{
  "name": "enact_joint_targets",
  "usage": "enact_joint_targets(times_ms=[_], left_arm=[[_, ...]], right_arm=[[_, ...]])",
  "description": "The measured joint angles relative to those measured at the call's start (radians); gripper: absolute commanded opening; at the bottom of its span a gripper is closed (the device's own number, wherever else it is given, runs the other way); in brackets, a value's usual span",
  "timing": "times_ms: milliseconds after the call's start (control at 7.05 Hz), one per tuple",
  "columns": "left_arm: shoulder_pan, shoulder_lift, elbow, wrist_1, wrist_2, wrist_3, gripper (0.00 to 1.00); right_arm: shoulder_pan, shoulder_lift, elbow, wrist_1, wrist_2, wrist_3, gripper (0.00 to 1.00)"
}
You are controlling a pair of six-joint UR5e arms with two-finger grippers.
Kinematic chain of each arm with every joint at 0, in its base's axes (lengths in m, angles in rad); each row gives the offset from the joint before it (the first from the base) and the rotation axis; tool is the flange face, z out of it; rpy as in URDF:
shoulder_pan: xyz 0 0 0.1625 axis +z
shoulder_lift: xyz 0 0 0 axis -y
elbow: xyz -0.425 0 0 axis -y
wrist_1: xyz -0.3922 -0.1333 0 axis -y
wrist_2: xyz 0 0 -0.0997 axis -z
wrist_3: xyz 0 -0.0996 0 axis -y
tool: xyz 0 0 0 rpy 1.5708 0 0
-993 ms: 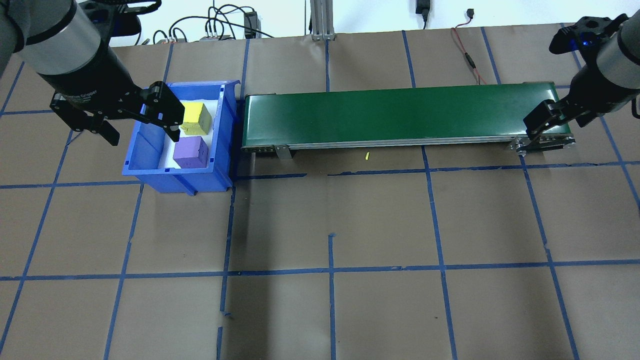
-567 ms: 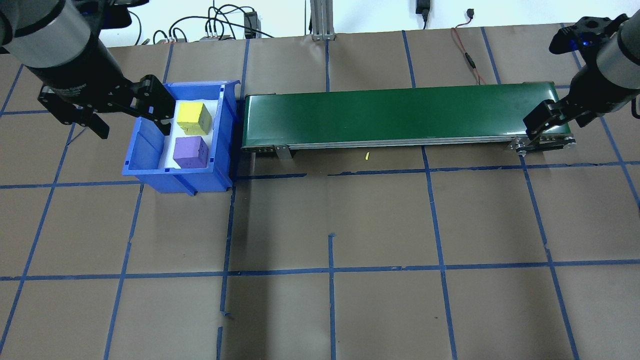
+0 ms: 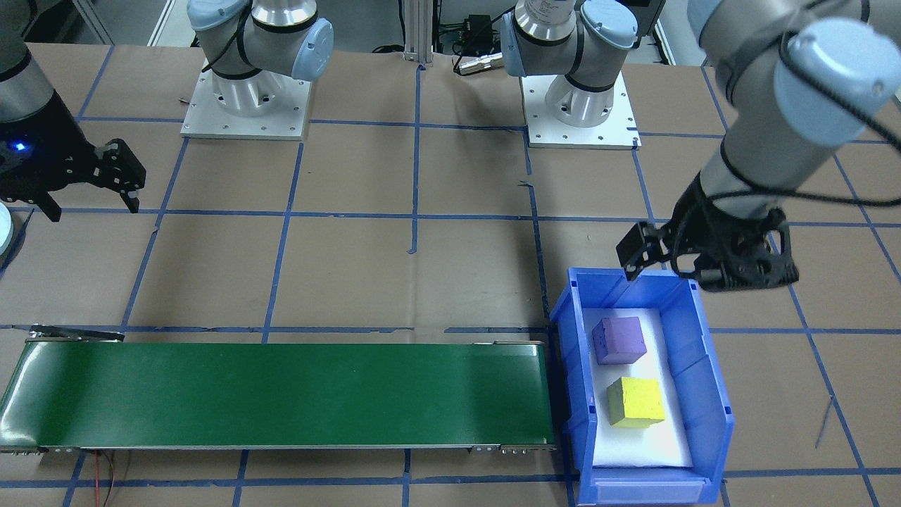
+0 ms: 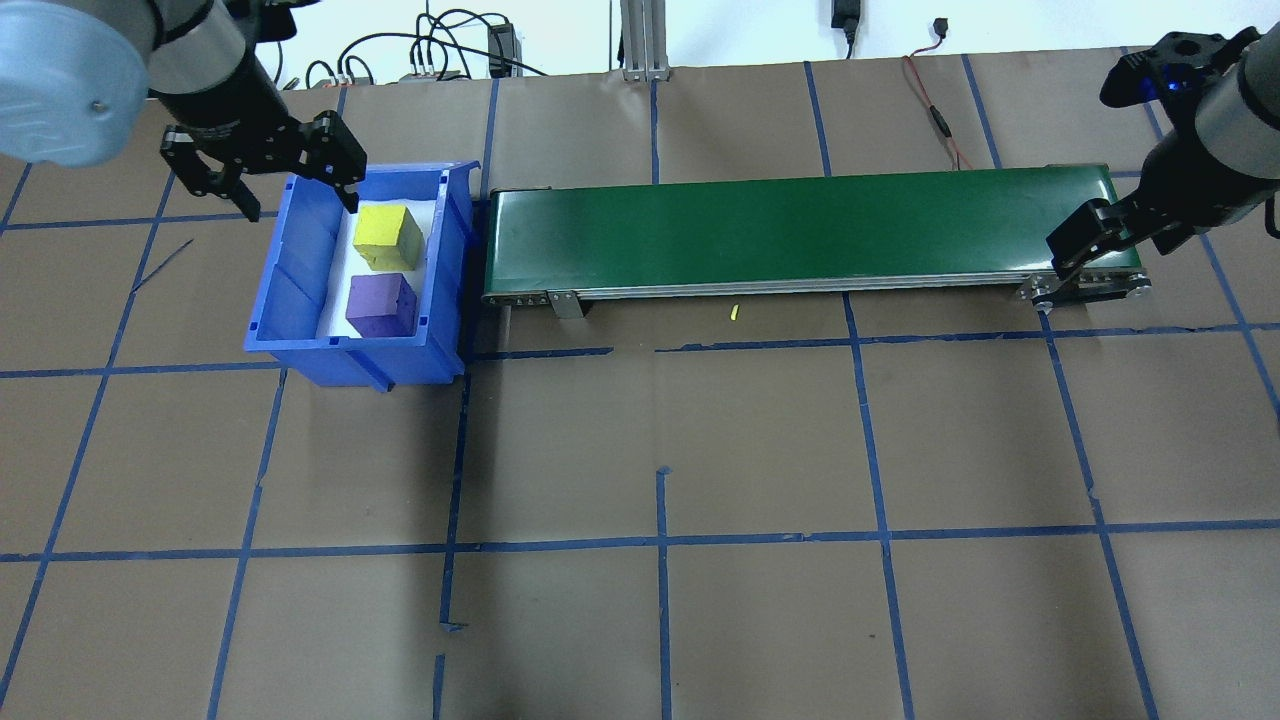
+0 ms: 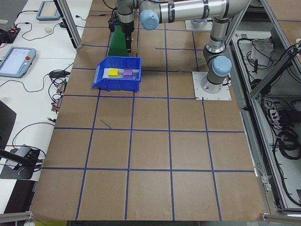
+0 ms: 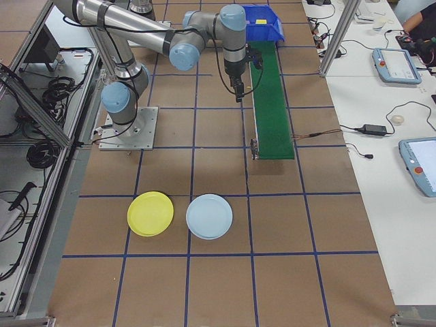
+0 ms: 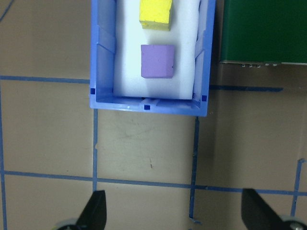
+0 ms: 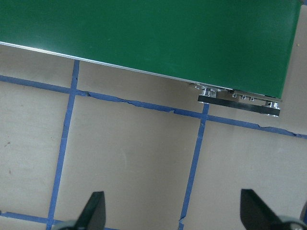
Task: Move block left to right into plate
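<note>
1. Your blocks: a yellow block [image 4: 379, 232] and a purple block [image 4: 381, 305] sit on white padding inside the blue bin [image 4: 290, 300], a small gap between them. Neither is held. The purple one lies nearer the robot's side of the bin, the yellow one beyond it.

2. They look like foam cubes to me, so probably light and a bit squishy, not fragile. I'd pinch one across two flat opposite faces, coming straight down. Rough surface, so slipping shouldn't be a big worry.

3. Left end effector [image 4: 268, 165] hangs over the bin's far edge, fingers spread wide apart and empty. In the left wrist view both blocks are ahead of it, not between the fingers.

4. Just beside the bin is the green conveyor [image 4: 800, 230], running toward the right end effector [image 4: 1085, 240], which waits at the belt's other end. Its fingers are spread apart too, nothing in them.

5. The yellow plate [image 6: 150, 213] and pale blue plate [image 6: 210, 216] lie on the table well apart from that end effector, toward the robot's right end.
</note>
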Motion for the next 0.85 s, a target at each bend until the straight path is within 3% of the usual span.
enact_joint_targets(times_ms=[426, 851], left_arm=[[0.035, -0.128, -0.052, 0.122, -0.025, 0.108, 0.99], [0.047, -0.175, -0.141, 0.210, -0.025, 0.124, 0.97]], right_arm=[[0.024, -0.008, -0.014, 0.007, -0.003, 0.059, 1.00], [0.121, -0.012, -0.042, 0.027, -0.017, 0.227, 1.00]])
